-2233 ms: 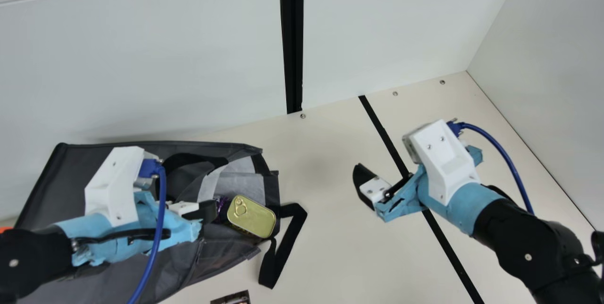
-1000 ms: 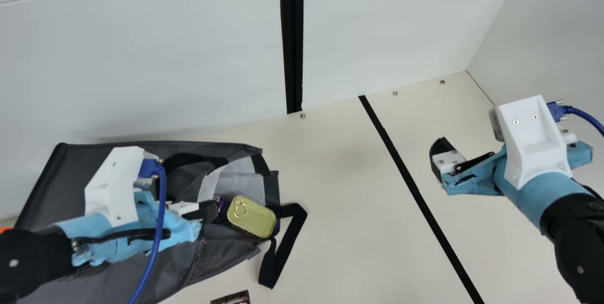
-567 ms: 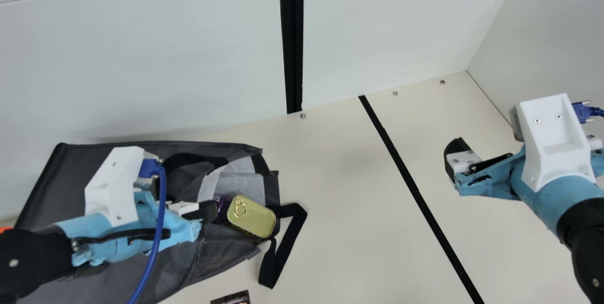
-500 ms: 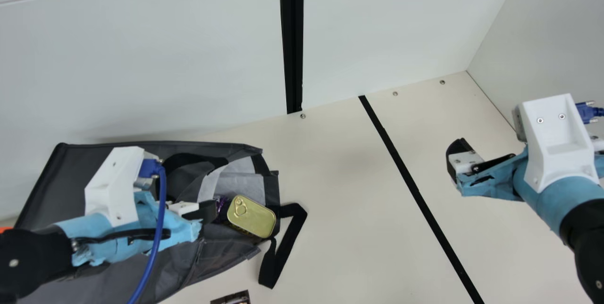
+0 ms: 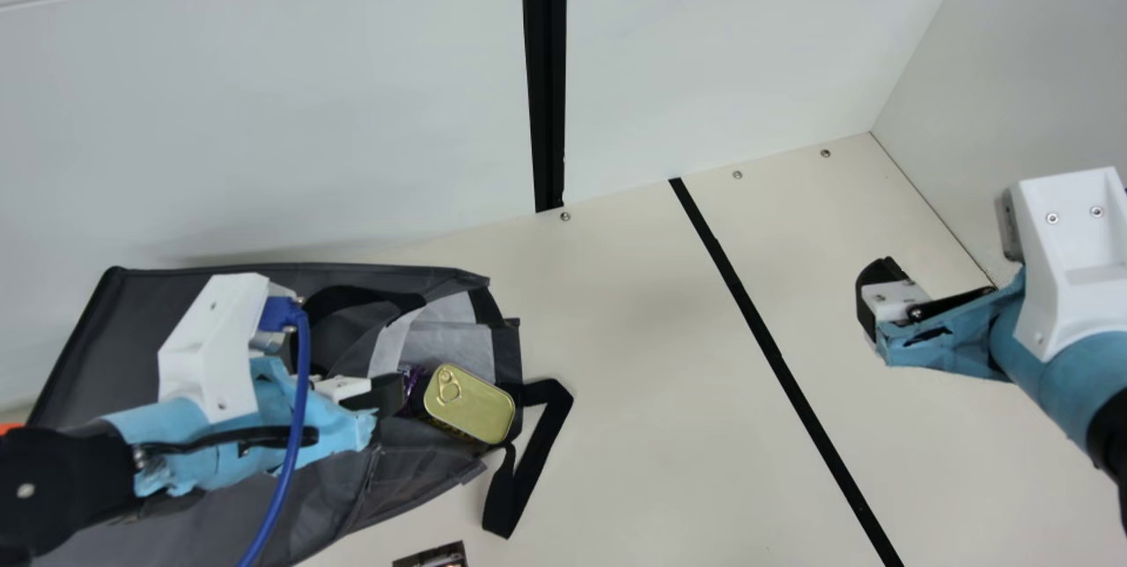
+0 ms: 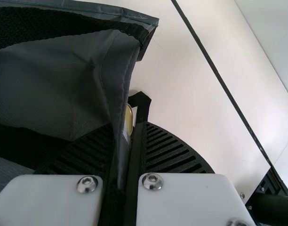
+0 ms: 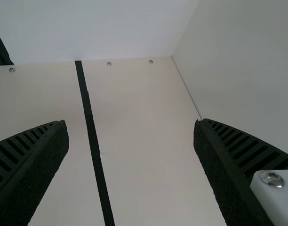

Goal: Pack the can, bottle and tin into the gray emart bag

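Left jaws clenched on fabric: the left gripper (image 5: 387, 394) has an edge of the gray emart bag (image 5: 304, 497) pinched between its fingers. In the left wrist view the cloth runs right down between the two ribbed pads (image 6: 170, 153) of the left gripper (image 6: 128, 129). Right jaws released: the right gripper (image 5: 872, 298) has its ribbed fingers (image 7: 28, 165) spread wide, bare table between them in the right wrist view.

Tin (image 5: 469, 404): gold, ring-pull face showing, lying in the bag's mouth just past the left jaws, on the side toward the right arm; touching the jaws or not, can't tell. Purple item (image 5: 412, 380): mostly hidden, squeezed between left jaws and tin; can or bottle, can't tell. Pale lining (image 5: 449, 347) shows behind the tin, on the wall side of the left jaws.

Bag body spreads under and around the left gripper, back past its wrist. Black strap (image 5: 537, 452) loops onto the table beyond the tin, as seen from the left jaws. Dark printed item (image 5: 431, 556), cut off by the view edge, on the near side of the left jaws. Black line (image 5: 757, 329) crosses the table (image 5: 651, 426) between both grippers, nearer the right jaws.
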